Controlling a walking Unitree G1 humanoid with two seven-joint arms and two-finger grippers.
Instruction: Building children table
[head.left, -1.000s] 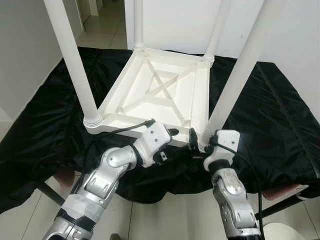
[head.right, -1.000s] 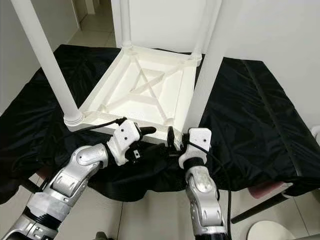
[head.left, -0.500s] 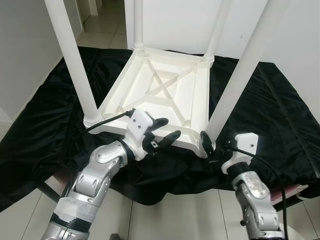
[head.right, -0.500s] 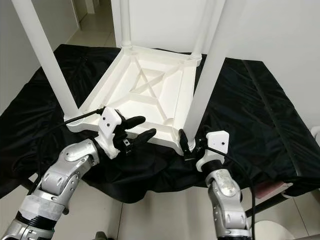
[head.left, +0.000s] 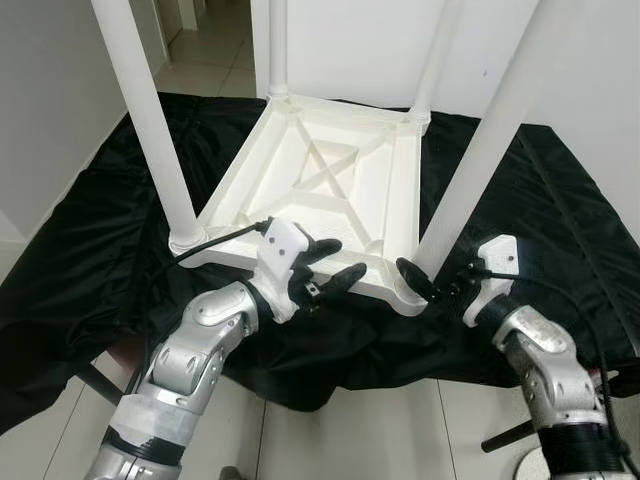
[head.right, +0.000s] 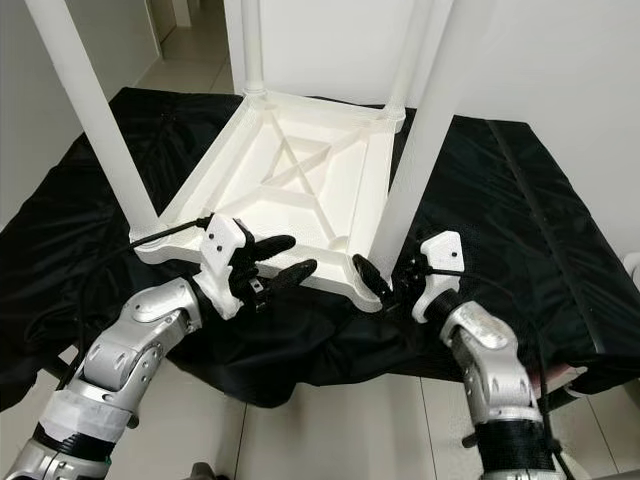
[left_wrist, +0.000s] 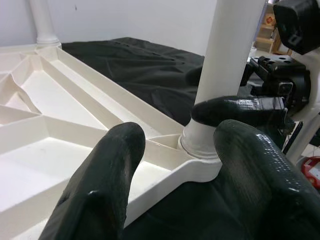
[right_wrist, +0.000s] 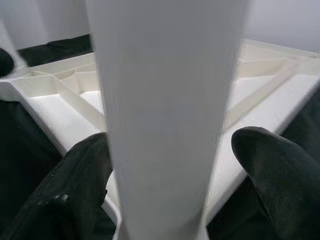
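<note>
A white children's table (head.left: 330, 170) lies upside down on a black cloth (head.left: 560, 200), its legs pointing up. My left gripper (head.left: 338, 260) is open just in front of the tabletop's near edge, between the front left leg (head.left: 150, 120) and the front right leg (head.left: 480, 150). In the left wrist view its fingers (left_wrist: 100, 190) frame that leg's socket (left_wrist: 202, 140). My right gripper (head.left: 432, 280) is open at the base of the front right leg. Its fingers (right_wrist: 75, 185) stand on either side of the leg (right_wrist: 165, 100), with a gap on one side.
The cloth-covered surface ends just below my grippers, with tiled floor (head.left: 330, 440) beneath. White walls close in at the back and right. A doorway with more tiles opens at the back left (head.left: 200, 50). Two rear legs (head.left: 277, 50) rise at the far corners.
My right arm has swung out to the right and its fingers now straddle the front right leg's base. My left gripper drew back leftward and opened.
</note>
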